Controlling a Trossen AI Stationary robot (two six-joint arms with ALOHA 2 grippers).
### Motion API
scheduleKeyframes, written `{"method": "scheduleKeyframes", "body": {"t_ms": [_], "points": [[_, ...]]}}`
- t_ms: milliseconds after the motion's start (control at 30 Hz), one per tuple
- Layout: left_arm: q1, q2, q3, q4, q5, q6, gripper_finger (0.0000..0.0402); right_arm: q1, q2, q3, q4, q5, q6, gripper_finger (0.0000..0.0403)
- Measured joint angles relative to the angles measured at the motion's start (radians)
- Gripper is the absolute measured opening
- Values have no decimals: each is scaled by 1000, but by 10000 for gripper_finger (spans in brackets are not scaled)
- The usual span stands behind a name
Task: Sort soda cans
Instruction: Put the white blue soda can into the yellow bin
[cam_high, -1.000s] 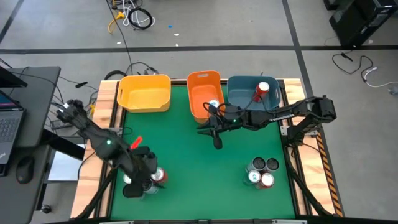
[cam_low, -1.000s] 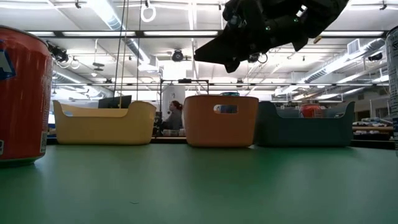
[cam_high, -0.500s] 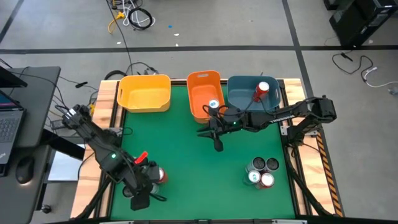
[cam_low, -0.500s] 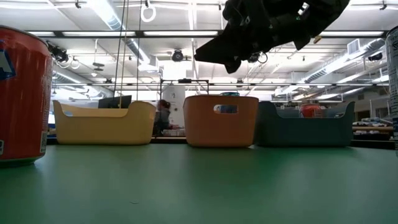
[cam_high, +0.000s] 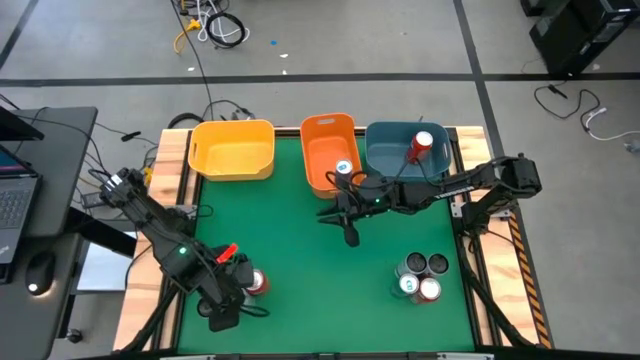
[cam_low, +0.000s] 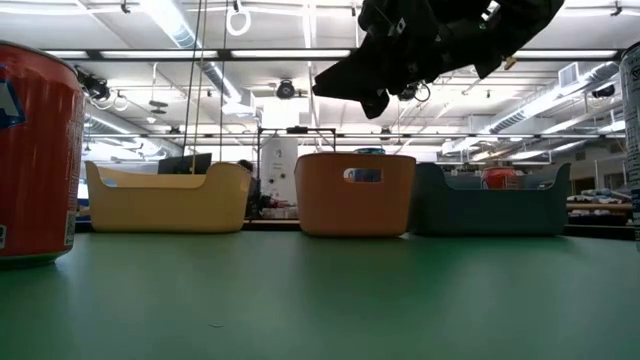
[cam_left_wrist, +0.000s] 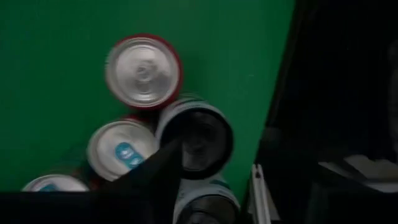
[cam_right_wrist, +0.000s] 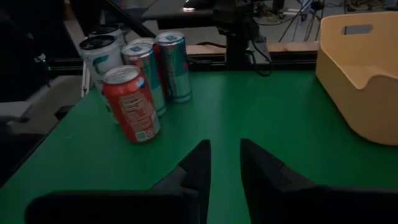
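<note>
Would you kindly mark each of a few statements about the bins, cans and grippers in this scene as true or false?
1. A red can lies in the blue bin. True.
2. The yellow bin holds two cans. False: no can shows in it.
3. The left gripper is over the cluster of cans at the table's near left. True.
4. The right gripper holds a red can. False: nothing is between its fingers; it hangs in front of the orange bin.
5. Four cans stand at the near right of the table. True.
</note>
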Motion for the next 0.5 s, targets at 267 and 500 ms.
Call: {"method": "scheduleKeyframes", "body": {"t_ms": [267,500], "points": [[-23,0,-39,6,-32,-59,328,1,0,0,-23,0,-4,74],[-50,0,-85,21,-20,-83,362,7,0,0,-24,0,-6,74]]}}
